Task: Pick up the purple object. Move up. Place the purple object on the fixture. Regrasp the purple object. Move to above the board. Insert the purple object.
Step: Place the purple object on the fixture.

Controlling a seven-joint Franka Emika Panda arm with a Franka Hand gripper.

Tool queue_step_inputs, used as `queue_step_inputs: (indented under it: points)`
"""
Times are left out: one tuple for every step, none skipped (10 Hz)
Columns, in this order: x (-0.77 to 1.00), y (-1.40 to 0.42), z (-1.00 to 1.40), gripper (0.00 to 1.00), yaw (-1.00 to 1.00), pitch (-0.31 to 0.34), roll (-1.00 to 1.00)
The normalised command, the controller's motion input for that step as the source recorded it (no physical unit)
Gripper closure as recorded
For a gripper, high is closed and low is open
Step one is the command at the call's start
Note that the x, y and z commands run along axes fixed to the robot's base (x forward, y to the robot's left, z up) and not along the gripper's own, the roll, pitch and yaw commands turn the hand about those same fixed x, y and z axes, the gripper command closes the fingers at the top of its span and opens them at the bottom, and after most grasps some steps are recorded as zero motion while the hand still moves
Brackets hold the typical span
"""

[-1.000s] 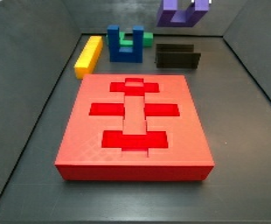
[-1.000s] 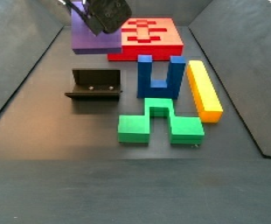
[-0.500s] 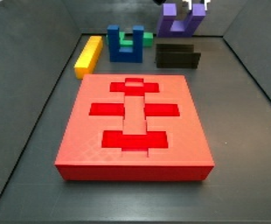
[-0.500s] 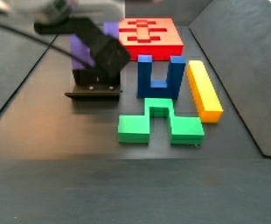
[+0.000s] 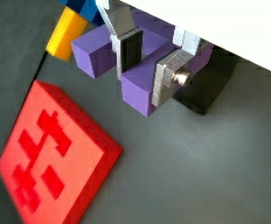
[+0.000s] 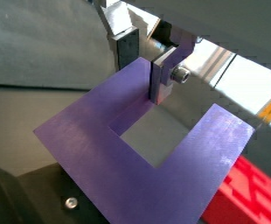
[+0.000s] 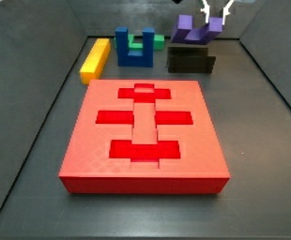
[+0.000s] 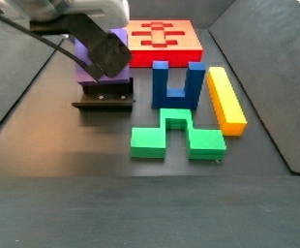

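The gripper (image 5: 148, 59) holds the purple object (image 5: 135, 66) just above the fixture (image 7: 191, 60), at the far end of the worktop (image 7: 254, 169) beyond the board (image 7: 145, 131). The jaws are narrowed on one prong of the U, a silver finger (image 6: 163, 74) on each face of it, as both wrist views show. In a side view the purple object (image 7: 192, 30) sits at the fixture's top edge, tilted, its prongs pointing up and away; whether it already touches the fixture cannot be told. The coming set-down likely turns on this: the block lies directly below the jaws and the fixture (image 8: 105, 98) directly beneath the block (image 8: 83, 60), so little more than a short descent seems to remain.

No brand, label or writing can be read on any piece.
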Motion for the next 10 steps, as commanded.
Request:
queue_step_inputs:
  points:
    - [0.14,0.0,-0.3,1.0,-0.12,0.014,0.0]
    - [0.19,0.0,-0.34,1.0,-0.13,0.0,-0.24]
    - [0.19,0.0,-0.34,1.0,-0.16,0.0,-0.3]
    - [0.22,0.0,-0.3,1.0,-0.14,-0.009,-0.39]
    - [0.25,0.0,-0.21,1.0,-0.15,0.0,-0.43]
    - [0.28,0.0,-0.15,1.0,-0.15,0.0,-0.37]
    - [0.36,0.03,-0.14,1.0,-0.19,0.0,-0.35]
    - [0.41,0.12,-0.15,1.0,-0.21,0.0,-0.34]
    - [0.11,0.13,-0.07,1.0,-0.06,0.006,-0.21]
    - [0.11,0.13,-0.02,1.0,0.0,0.009,-0.17]
